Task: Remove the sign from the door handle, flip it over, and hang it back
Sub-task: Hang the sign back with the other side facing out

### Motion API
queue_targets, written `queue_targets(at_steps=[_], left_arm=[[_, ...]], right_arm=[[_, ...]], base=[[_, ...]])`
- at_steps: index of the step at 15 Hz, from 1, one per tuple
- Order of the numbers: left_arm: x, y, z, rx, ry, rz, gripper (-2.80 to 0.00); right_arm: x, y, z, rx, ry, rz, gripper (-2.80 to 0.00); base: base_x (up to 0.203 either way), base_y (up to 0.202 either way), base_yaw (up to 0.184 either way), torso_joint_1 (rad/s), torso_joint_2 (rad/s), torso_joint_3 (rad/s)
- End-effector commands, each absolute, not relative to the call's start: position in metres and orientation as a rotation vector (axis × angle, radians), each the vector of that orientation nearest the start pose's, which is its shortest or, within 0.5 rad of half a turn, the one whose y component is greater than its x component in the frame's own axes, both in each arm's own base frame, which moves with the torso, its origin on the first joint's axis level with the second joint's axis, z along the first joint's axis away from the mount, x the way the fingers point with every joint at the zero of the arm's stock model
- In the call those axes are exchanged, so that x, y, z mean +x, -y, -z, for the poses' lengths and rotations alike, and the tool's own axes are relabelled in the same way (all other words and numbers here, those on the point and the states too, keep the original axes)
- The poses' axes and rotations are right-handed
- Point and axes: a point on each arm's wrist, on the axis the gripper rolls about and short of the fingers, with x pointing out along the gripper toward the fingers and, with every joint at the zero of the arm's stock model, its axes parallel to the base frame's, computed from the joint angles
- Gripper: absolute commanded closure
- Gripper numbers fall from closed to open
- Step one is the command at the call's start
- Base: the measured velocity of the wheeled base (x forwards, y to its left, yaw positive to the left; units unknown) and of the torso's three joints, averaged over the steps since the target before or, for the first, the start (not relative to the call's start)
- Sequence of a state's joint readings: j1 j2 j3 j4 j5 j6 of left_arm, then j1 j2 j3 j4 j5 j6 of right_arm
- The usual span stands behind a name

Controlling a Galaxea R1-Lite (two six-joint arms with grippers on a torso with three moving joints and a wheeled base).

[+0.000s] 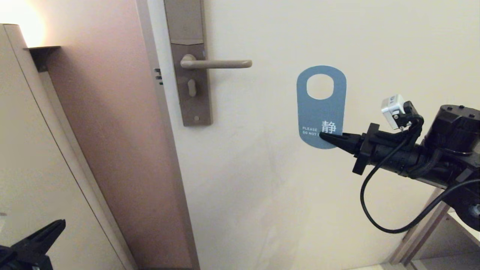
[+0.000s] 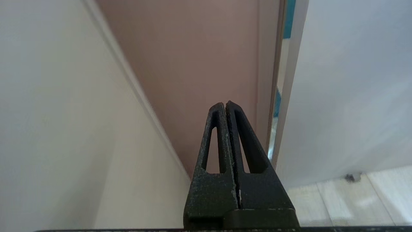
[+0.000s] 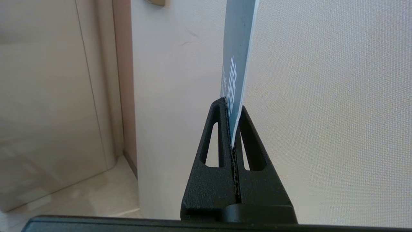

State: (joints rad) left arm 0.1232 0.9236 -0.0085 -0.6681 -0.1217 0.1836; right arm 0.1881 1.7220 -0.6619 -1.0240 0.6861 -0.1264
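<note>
The sign (image 1: 320, 112) is off the handle and held upright in front of the white door, blue "DO NOT DISTURB" side toward the head camera, oval hole at its top. My right gripper (image 1: 325, 137) is shut on its lower right corner, coming in from the right. In the right wrist view the sign (image 3: 237, 61) shows edge-on, pinched between the black fingers (image 3: 215, 129). The door handle (image 1: 217, 63) is bare, a beige lever up and to the left of the sign. My left gripper (image 1: 56, 227) sits low at the bottom left, shut and holding nothing (image 2: 225, 104).
The tall brown-grey lock plate (image 1: 189, 63) with its keyhole carries the handle near the door's edge. A pinkish-brown door frame (image 1: 112, 142) and a beige wall panel (image 1: 33, 168) stand to the left. A lit lamp (image 1: 22, 22) glows at the top left.
</note>
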Motion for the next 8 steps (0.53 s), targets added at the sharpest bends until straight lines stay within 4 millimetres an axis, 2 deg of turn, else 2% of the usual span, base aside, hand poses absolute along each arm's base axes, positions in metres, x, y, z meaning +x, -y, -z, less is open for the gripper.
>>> queue_targets(at_steps=[1,5,8], left_arm=[[0.063,-0.006,-0.122,0.158,-0.19,0.007,0.0],[0.024,0.0,-0.108,0.157,-0.162,0.001,0.0],[0.003,0.002,-0.095,0.138,-0.127,-0.006,0.0]], right_arm=[[0.286,-0.069,-0.177,-0.111,0.022,-0.875,0.0],[0.286,-0.069,-0.176,-0.111,0.02,-0.875,0.0],[0.287,-0.069,-0.177,-0.111,0.025,-0.875,0.0]], base=[[0.0,0.0,0.0,0.0,0.0,0.0],[0.0,0.0,0.0,0.0,0.0,0.0],[0.0,0.0,0.0,0.0,0.0,0.0]])
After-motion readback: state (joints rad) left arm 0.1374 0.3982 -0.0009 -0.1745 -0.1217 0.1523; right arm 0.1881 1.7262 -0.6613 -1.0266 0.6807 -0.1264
